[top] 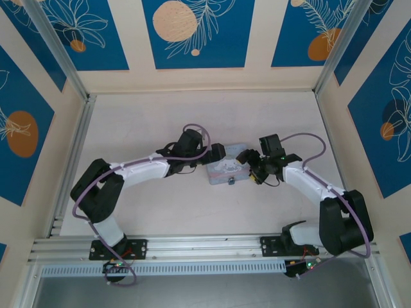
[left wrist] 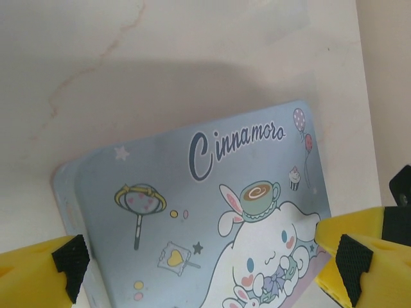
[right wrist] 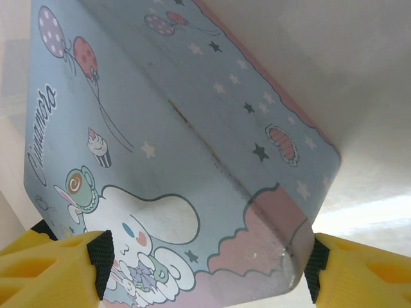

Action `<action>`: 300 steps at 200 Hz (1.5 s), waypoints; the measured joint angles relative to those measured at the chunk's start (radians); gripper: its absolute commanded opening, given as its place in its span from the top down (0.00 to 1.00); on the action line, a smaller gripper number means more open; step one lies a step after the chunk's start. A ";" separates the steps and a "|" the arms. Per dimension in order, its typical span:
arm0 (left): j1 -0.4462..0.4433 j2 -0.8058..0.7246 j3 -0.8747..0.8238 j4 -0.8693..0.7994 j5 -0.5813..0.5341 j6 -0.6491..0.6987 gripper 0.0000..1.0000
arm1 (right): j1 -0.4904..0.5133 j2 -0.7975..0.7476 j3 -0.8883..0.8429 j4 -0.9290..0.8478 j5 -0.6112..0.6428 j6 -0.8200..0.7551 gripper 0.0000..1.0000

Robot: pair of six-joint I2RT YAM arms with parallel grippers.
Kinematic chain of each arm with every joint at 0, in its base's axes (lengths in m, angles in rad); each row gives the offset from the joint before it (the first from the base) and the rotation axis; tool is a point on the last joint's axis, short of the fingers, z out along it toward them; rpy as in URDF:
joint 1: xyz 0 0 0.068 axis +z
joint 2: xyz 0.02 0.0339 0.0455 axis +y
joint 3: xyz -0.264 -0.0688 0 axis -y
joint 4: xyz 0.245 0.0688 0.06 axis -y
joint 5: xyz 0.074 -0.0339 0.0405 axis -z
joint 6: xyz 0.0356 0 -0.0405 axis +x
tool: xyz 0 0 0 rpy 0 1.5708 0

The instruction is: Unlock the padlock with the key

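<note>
A pale blue tin with a white cartoon lid lies mid-table between both arms. A tiny dark speck at its near edge may be the padlock; it is too small to tell. The key is out of view. My left gripper hangs over the tin's left far corner. In the left wrist view the gripper is open, its yellow fingers spread across the lid. My right gripper is at the tin's right end. In the right wrist view it is open, straddling the tin's corner.
Pale walls with blue panels and metal posts enclose the table on three sides. An aluminium rail carrying both arm bases runs along the near edge. Bare tabletop lies beyond the tin.
</note>
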 measured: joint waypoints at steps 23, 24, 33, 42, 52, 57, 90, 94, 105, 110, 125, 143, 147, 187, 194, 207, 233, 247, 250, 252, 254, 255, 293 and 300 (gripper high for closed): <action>0.028 0.013 0.020 -0.005 0.002 0.021 0.00 | 0.033 0.043 0.038 0.012 0.008 0.019 0.21; 0.029 0.014 0.022 -0.006 0.002 0.021 0.00 | 0.034 0.044 0.039 0.012 0.009 0.020 0.21; 0.036 0.025 0.035 -0.013 0.003 0.029 0.00 | 0.047 0.060 0.054 0.015 0.011 0.024 0.21; 0.041 0.034 0.048 -0.019 0.004 0.038 0.00 | 0.058 0.077 0.069 0.018 0.012 0.028 0.21; 0.045 0.047 0.063 -0.023 0.004 0.046 0.00 | 0.069 0.093 0.085 0.021 0.015 0.034 0.21; 0.047 0.053 0.071 -0.024 0.004 0.048 0.00 | 0.074 0.100 0.090 0.023 0.016 0.035 0.21; 0.057 0.088 0.113 -0.043 0.012 0.068 0.00 | 0.104 0.123 0.114 0.030 0.027 0.045 0.20; 0.059 0.091 0.120 -0.047 0.012 0.072 0.00 | 0.108 0.123 0.116 0.029 0.027 0.046 0.20; 0.064 0.098 0.134 -0.055 0.013 0.076 0.00 | 0.116 0.123 0.120 0.029 0.027 0.045 0.18; 0.069 0.100 0.138 -0.061 0.014 0.082 0.00 | 0.119 0.123 0.122 0.027 0.026 0.045 0.17; 0.090 0.100 0.148 -0.077 0.019 0.097 0.00 | 0.121 0.114 0.124 0.020 0.026 0.041 0.16; 0.127 0.092 0.149 -0.101 0.019 0.123 0.00 | 0.113 0.069 0.123 -0.015 0.027 0.034 0.15; 0.135 0.088 0.149 -0.111 0.019 0.129 0.00 | 0.109 0.052 0.123 -0.026 0.027 0.031 0.15; 0.172 -0.027 0.164 -0.265 -0.063 0.233 0.00 | -0.023 -0.095 0.122 -0.087 0.027 -0.018 0.16; 0.174 -0.043 0.175 -0.294 -0.080 0.251 0.00 | -0.055 -0.099 0.122 -0.089 0.026 -0.028 0.16; 0.180 -0.070 0.185 -0.324 -0.103 0.267 0.00 | -0.106 -0.092 0.122 -0.089 0.027 -0.045 0.16; 0.192 -0.112 0.163 -0.356 -0.125 0.272 0.00 | -0.163 -0.031 0.122 -0.079 0.026 -0.081 0.16; 0.203 -0.134 0.127 -0.361 -0.128 0.258 0.00 | -0.171 0.014 0.123 -0.068 0.026 -0.096 0.16; 0.205 -0.138 0.119 -0.360 -0.128 0.256 0.00 | -0.172 0.026 0.123 -0.064 0.026 -0.099 0.16; 0.207 -0.142 0.113 -0.361 -0.128 0.254 0.00 | -0.173 0.032 0.124 -0.062 0.026 -0.100 0.16; 0.208 -0.145 0.107 -0.362 -0.128 0.253 0.00 | -0.173 0.037 0.124 -0.061 0.025 -0.101 0.16; 0.209 -0.147 0.103 -0.363 -0.128 0.251 0.00 | -0.173 0.042 0.124 -0.058 0.025 -0.102 0.16; 0.224 -0.196 0.036 -0.389 -0.120 0.206 0.00 | -0.154 0.138 0.140 -0.017 0.009 -0.112 0.16; 0.225 -0.205 0.031 -0.394 -0.116 0.195 0.00 | -0.143 0.146 0.143 -0.011 0.008 -0.111 0.16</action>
